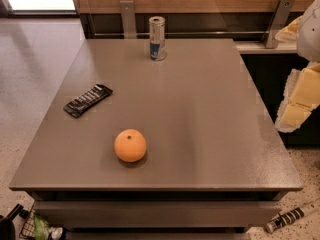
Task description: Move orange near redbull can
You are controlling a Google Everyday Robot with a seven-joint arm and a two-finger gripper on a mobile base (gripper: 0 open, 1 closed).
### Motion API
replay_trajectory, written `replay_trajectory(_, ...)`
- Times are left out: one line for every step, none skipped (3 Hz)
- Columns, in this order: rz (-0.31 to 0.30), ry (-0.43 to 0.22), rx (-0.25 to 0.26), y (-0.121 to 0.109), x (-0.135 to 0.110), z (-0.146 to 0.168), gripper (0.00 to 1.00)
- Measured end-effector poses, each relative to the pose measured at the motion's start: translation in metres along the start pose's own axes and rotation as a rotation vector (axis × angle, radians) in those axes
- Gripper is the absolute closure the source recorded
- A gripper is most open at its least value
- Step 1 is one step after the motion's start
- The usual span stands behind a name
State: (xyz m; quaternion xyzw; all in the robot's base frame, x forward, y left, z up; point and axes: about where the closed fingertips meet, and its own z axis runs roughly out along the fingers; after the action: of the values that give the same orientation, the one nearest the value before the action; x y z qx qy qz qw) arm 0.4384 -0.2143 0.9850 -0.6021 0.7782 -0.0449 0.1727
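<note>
The claw (297, 101) hung off the tabletop's (210, 114) 3 o'clock edge, well apart from everything, and it was wide open. It would likely do best to reach the orange (130, 145) at 7 o'clock and close across its widest girth, lest it roll. The redbull can (157, 38), the only container, stood upright at 12 o'clock, contents unseen.

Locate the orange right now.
In camera view, the orange sits near the table's front edge, left of centre, with the black wrapper behind-left and the redbull can far back; the end effector hangs beyond the table's right edge.
</note>
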Motion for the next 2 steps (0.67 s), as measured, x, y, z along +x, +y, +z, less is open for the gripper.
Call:
replay_trajectory(0.001, -0.012, -0.001, 0.0001, -0.0009, 0.0011, 0.00)
replay_trajectory(0.013, -0.123, -0.009, 0.0011, -0.0096, 0.0107, 0.00)
